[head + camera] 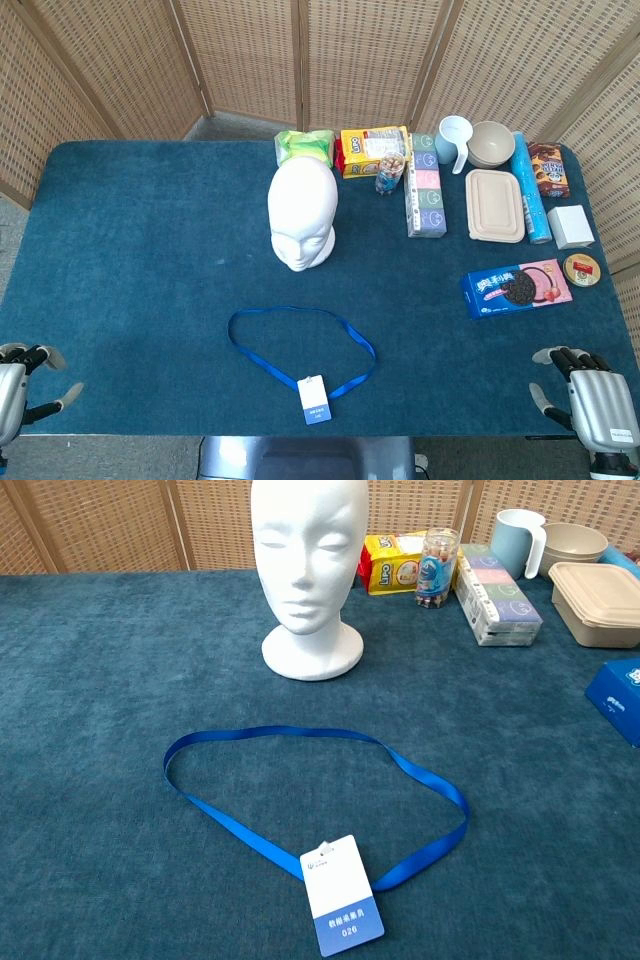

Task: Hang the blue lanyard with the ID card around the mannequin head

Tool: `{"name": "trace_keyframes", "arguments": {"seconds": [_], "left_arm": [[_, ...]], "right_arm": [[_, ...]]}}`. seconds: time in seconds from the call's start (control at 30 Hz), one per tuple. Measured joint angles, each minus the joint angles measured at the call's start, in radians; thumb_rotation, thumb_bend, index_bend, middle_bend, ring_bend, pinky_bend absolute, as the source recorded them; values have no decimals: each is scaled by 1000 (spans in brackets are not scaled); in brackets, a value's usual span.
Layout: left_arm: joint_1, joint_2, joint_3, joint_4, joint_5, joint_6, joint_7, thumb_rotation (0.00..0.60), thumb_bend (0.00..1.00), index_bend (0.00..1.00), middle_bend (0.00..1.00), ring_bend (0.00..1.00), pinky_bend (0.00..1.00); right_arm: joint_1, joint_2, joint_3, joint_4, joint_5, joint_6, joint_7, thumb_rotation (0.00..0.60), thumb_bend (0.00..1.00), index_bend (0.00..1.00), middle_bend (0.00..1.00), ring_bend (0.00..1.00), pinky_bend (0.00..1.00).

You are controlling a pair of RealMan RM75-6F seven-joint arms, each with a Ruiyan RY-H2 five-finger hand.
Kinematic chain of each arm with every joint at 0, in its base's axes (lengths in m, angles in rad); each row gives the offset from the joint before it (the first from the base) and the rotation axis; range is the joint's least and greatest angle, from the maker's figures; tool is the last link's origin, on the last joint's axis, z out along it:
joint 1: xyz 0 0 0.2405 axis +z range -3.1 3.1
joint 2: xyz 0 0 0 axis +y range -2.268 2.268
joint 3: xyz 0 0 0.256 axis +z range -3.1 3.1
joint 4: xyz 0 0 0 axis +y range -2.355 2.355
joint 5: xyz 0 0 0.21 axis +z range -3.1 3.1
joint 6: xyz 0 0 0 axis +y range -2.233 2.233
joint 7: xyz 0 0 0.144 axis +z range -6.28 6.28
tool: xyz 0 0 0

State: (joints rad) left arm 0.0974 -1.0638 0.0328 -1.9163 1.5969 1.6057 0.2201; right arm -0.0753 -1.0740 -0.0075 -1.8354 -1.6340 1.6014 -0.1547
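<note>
A blue lanyard point(300, 340) point(300, 790) lies in an open loop on the blue table cloth, with its white and blue ID card point(313, 399) point(342, 894) at the near end. The white mannequin head point(302, 217) point(307, 570) stands upright behind the loop, facing me. My left hand point(20, 385) sits at the near left table corner, fingers apart and holding nothing. Over at the near right corner is my right hand point(590, 395), also empty with its fingers apart. Both hands are far from the lanyard. The chest view shows neither hand.
Along the far right stand snack packs point(372, 150), a tissue box point(425, 185), a cup point(452, 138), a bowl point(490, 143), a lidded container point(494, 205), a blue tube point(531, 190), a white box point(570, 226) and a cookie pack point(515, 287). Wicker screens stand behind the table.
</note>
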Motion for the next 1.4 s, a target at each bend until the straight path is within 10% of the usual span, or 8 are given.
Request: {"name": "trace_keyframes", "arguments": {"seconds": [0.83,1.17,1.4], "left_arm": [[-72,-8,-45,-31,-59,-83,65,507,180,534,542,474,272],[-119,-27,-77,-45,-118,-133,102,511,180,534,542,474,272],[-145,-38,-93,-43,-155,-158,121,509,180,534,542,474,272]], "right_arm": [[155,-40,90,-23,85,-186,-20,600,333,425,464,449,459],[295,-132,157,-15,183,-332,-87,600,322,425,724,890,936],[361,-221,191,-10,264,-381,-187,599,291,428,913,1000,1000]]}}
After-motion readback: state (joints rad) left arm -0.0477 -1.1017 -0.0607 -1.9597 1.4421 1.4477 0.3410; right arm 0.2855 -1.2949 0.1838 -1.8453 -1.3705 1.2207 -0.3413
